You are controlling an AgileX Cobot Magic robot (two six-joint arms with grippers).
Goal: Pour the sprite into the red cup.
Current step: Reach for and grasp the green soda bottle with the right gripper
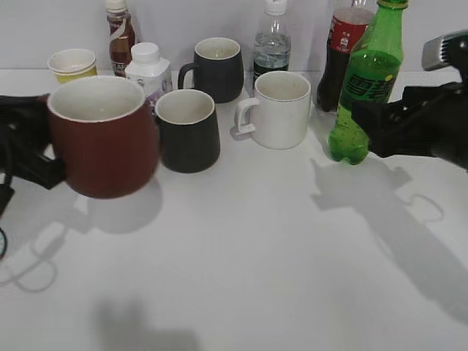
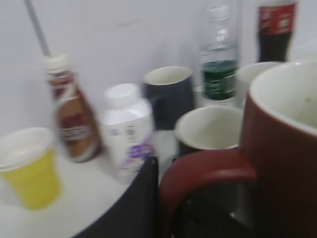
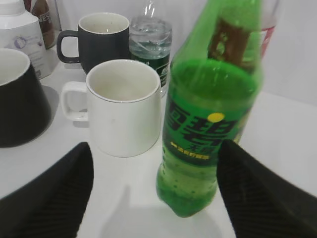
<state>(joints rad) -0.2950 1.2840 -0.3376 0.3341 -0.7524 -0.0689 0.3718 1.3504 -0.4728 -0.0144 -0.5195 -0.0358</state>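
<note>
The red cup point(image 1: 102, 139) is at the left, upright and raised a little off the white table, with its shadow below it. My left gripper point(image 1: 36, 161) is shut on its handle point(image 2: 208, 173), and the cup's cream inside shows in the left wrist view point(image 2: 292, 94). The sprite point(image 1: 365, 88), a green bottle with its cap on, stands on the table at the right. My right gripper point(image 1: 374, 131) is open in front of it. In the right wrist view the sprite point(image 3: 208, 124) stands beyond the spread fingers point(image 3: 156, 196), close to the right finger.
A black mug point(image 1: 189, 131) and a white mug point(image 1: 278, 110) stand between the cup and the sprite. Behind are another black mug point(image 1: 216, 68), a yellow paper cup point(image 1: 72, 64), a white jar point(image 1: 148, 69), a brown bottle point(image 1: 119, 33), a clear bottle point(image 1: 272, 44) and a cola bottle point(image 1: 340, 55).
</note>
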